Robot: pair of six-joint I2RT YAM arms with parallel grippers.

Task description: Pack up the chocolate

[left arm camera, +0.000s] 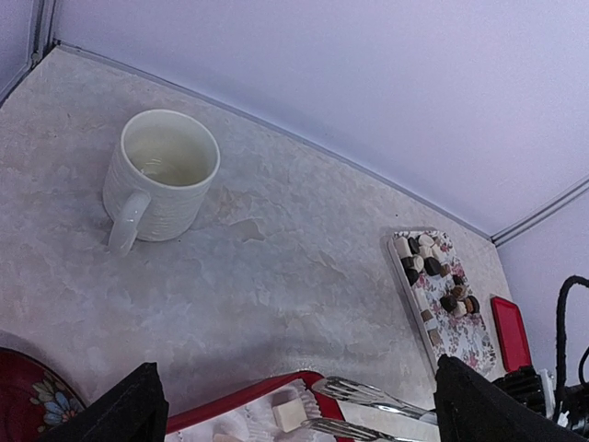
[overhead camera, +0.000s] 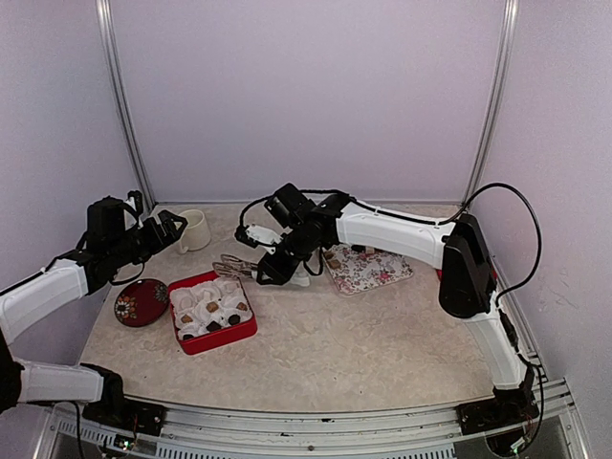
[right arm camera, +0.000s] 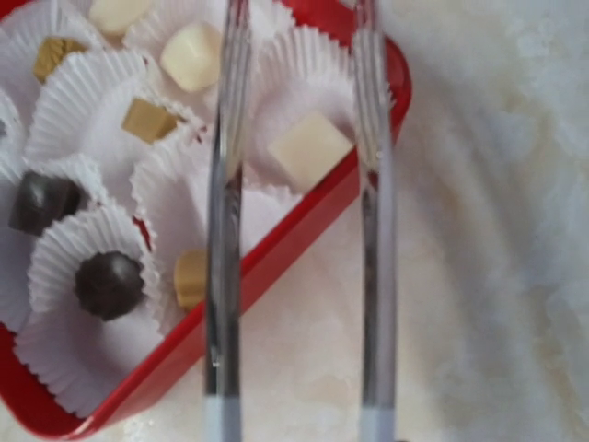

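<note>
- My left tool (overhead camera: 178, 228) is spread wide and holds nothing. It hangs above the bench (overhead camera: 363, 344), behind and left of the red box (overhead camera: 224, 341).
- The left arm comes in from the left side. Its forearm is raised and its wrist points toward the white mug (overhead camera: 194, 229), which stands upright behind the red box, near the back wall.
- A dark red oval dish (overhead camera: 142, 302) lies just left of the red box, apart from it.
- The red box is lined with paper cups (right arm camera: 55, 253). Most of them hold chocolate (right arm camera: 310, 150): dark, tan and cream pieces.
- The tongs (right arm camera: 226, 184) reach over the back right corner of the red box with their prongs parted. One square cream piece sits in its cup between the prongs. The left prong is clear of it. I cannot tell whether the right prong touches it.
- My right tool (overhead camera: 271, 265) grips the tongs by the handle end, just behind and right of the red box.
- The right arm rises from the near right corner, bends at the elbow, and stretches its forearm leftward to mid-bench with the wrist tipped down.
- Bare bench lies in front and to the right of the red box.
- A flowered tray (overhead camera: 382, 273) lies right of the red box, behind the forearm, with more chocolate along its left end.
- A red lid (left arm camera: 509, 333) lies beyond the tray, farthest right of the red box.
</note>
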